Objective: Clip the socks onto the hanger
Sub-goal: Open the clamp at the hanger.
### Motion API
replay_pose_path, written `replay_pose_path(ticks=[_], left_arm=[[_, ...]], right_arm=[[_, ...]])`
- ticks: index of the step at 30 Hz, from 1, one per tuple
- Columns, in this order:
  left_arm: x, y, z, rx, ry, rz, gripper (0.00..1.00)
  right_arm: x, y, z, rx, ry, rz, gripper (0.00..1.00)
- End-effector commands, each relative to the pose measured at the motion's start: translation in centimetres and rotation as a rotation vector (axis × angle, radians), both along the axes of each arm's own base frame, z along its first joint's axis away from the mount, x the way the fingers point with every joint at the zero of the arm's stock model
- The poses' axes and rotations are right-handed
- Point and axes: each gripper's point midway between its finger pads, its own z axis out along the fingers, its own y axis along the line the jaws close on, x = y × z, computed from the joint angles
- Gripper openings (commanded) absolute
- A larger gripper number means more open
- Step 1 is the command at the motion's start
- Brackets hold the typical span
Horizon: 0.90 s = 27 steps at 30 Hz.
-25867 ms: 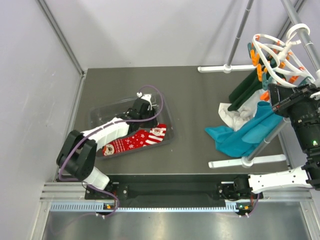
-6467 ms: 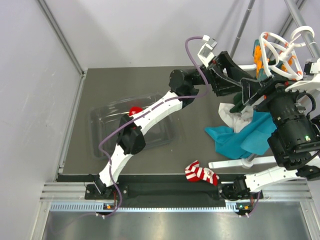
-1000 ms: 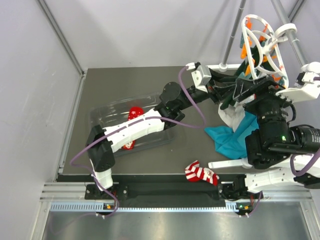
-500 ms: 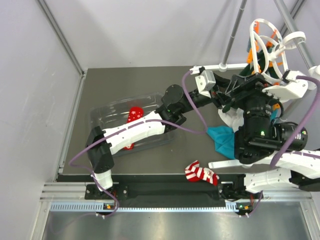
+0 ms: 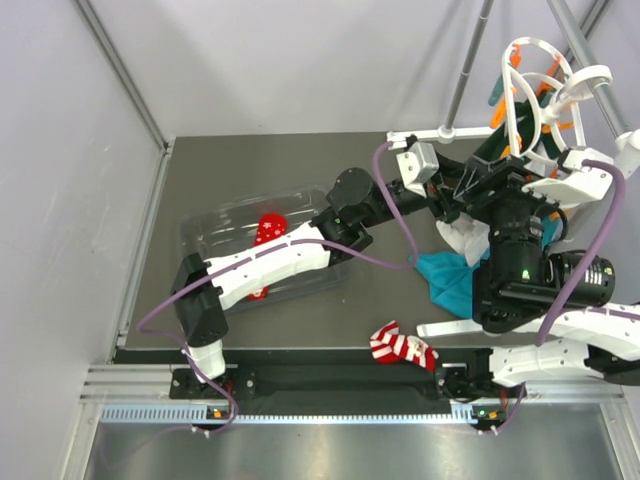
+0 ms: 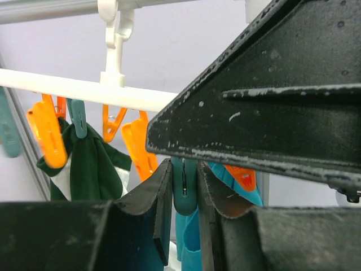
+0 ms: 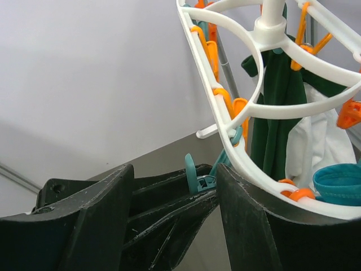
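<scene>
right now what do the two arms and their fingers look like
Both arms are built of white shell links between chunky black joints. The left arm carries a loose purple cable up to a white camera box. The right arm has a second purple cable and a small green light. The fingers are matte black, flat-sided and scuffed, left and right.

We see a smooth, glossy white round openwork plastic hanger (image 7: pixel 248 110) and a smooth teal plastic peg (image 6: pixel 184 175). The left gripper (image 6: pixel 184 203) has matt, scuffed black fingers (image 6: pixel 141 209); the red-and-white striped sock (image 5: pixel 402 348) is soft cloth.
</scene>
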Motion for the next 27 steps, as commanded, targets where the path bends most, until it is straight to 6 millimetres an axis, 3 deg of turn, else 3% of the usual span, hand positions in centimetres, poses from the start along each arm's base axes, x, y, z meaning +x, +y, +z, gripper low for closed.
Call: replay_pose_path(ticks=[1,15,23,27], left_arm=[[-0.7,1.9,4.1,-0.086,-0.067,0.012,0.0],[-1.7,3.4,6.3,-0.134,-0.083,-0.004,0.0],[-0.8,2.5,5.8,-0.101,-0.085,0.033,0.0],[-0.4,2.5,5.6,-0.091,-0.088,0.049,0.0]], right_arm=[[-1.4,-1.4,-4.1,0.135,0.236,0.007,0.61],[-1.4,-1.5,-4.0,0.161,0.226,-0.018,0.61],[-1.9,-0.8,-3.2,0.176,0.233,0.041,0.62],[-2.1,-1.4,-3.4,0.207,0.227,0.05,0.62]])
